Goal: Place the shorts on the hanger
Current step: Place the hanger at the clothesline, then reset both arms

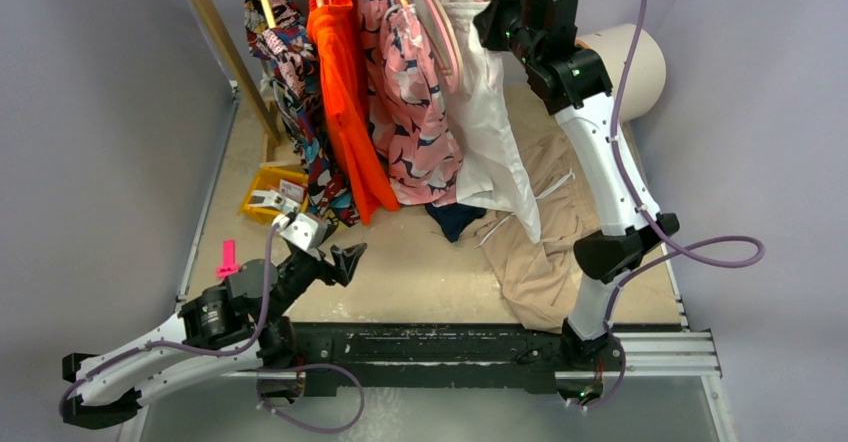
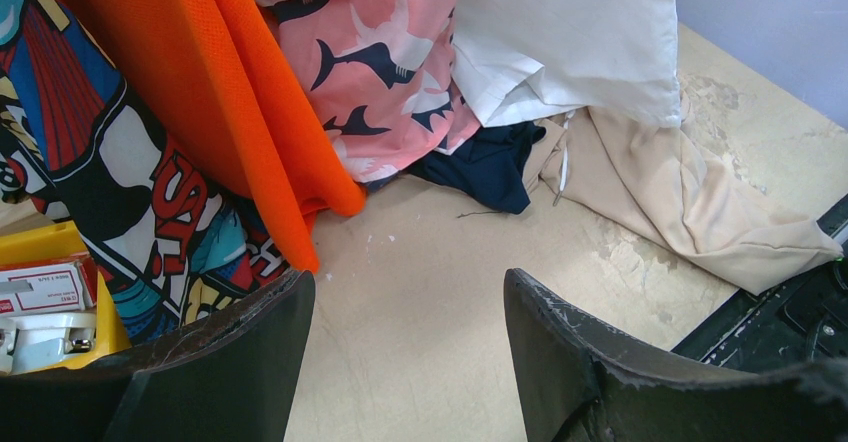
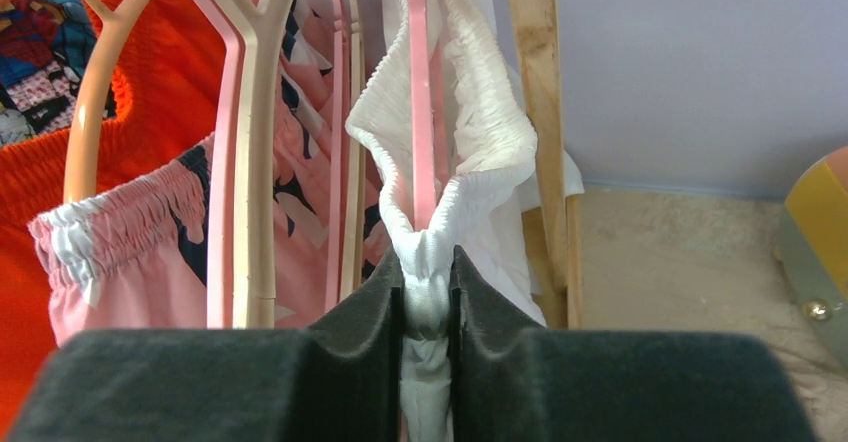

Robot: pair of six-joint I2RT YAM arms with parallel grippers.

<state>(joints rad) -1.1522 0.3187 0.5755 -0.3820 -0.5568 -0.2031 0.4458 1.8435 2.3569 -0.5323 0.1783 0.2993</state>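
Right claw [image 3: 430, 274] is pinching the shorts [image 3: 490, 132] by the waistband, probably the surest hold on limp, light cloth; left claw [image 2: 408, 347] is gaping empty.

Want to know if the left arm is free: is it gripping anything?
No, the left fingers stand apart over bare table, with nothing between them.
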